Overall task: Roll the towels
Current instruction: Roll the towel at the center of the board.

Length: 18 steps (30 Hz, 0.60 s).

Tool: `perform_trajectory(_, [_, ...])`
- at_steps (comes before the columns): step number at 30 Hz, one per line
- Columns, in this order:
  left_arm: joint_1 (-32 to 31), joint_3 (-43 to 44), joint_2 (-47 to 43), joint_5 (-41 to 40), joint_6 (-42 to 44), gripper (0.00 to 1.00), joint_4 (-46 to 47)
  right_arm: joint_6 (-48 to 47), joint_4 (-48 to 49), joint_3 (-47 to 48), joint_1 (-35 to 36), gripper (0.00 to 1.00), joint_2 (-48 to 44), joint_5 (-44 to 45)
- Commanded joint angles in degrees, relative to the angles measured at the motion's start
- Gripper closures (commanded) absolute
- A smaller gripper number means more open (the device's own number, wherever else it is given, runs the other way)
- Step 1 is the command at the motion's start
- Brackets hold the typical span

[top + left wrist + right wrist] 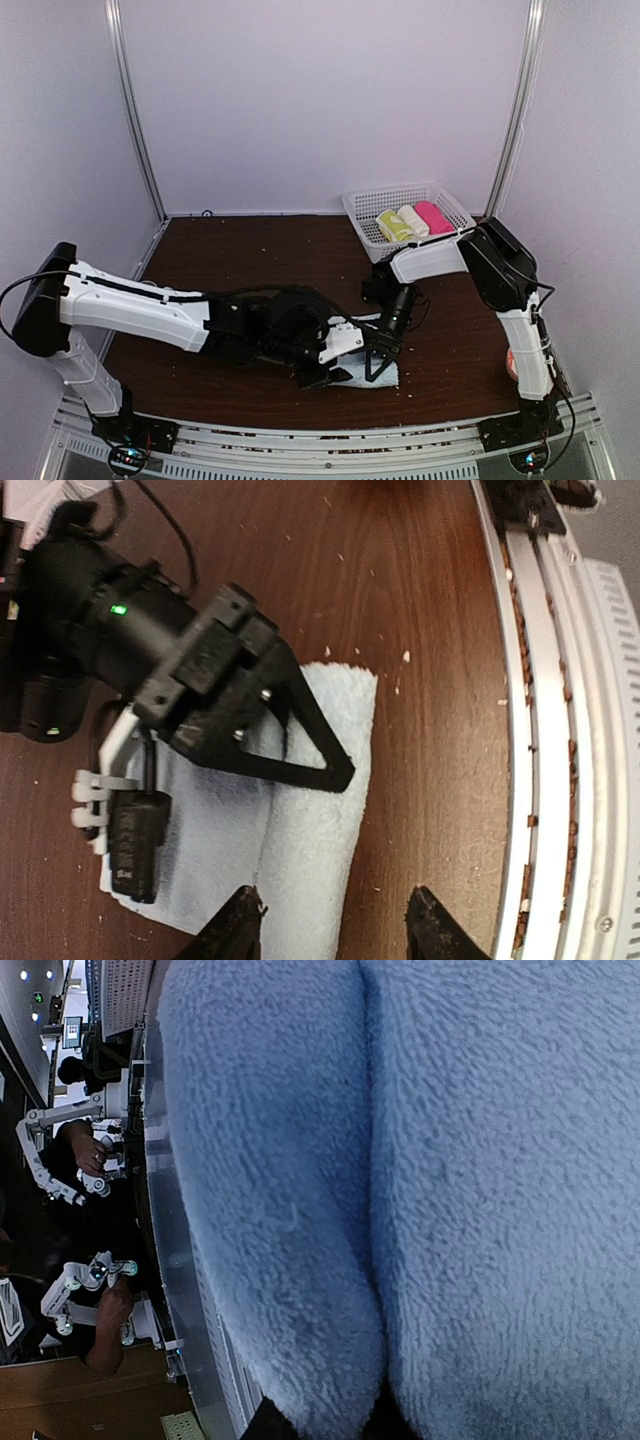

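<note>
The pale blue towel [315, 840] was found on the table [250, 250], close to its near edge and just right of centre, between the 2 arms. It was seen partly rolled: a thick band lay along its near side, with a flat layer on the far side.

The right gripper [334, 764] was set down on the towel from above. Its jaws stood nearly shut, with part of the towel clasped between them. The left gripper [335, 928] was held well above the towel's left end with its jaws spread. The band lay below its 2 fingertips and was not pinched.

The yellow-green towel [394, 226] was noted already rolled in the white basket [400, 189] at the far right, beside a cream roll [413, 220] and a pink roll [433, 216].

The blue towel was judged light, soft and limp. Its rough terry pile would hold against the pads but lend no stiffness, so a released roll was judged likely to slacken. Hold was judged best taken on the rolled band itself, at both ends, so that it could be turned evenly over the flat part.
</note>
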Motion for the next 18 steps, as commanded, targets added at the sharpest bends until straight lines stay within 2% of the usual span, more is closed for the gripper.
perform_trajectory(1, [-0.97,4.15,5.93,-5.55,7.41,0.49,-3.41,-0.29,1.75,-1.47,0.73,0.9,2.05,6.53])
perform_trajectory(12, [-0.95,9.19,16.56,-10.35,10.98,0.5,-3.62,-0.09,2.45,-1.99,0.73,0.89,0.61,6.78])
perform_trajectory(18, [-0.95,9.81,19.38,-12.61,10.13,0.58,-4.13,-1.15,1.46,-1.16,0.82,0.87,-1.88,6.05])
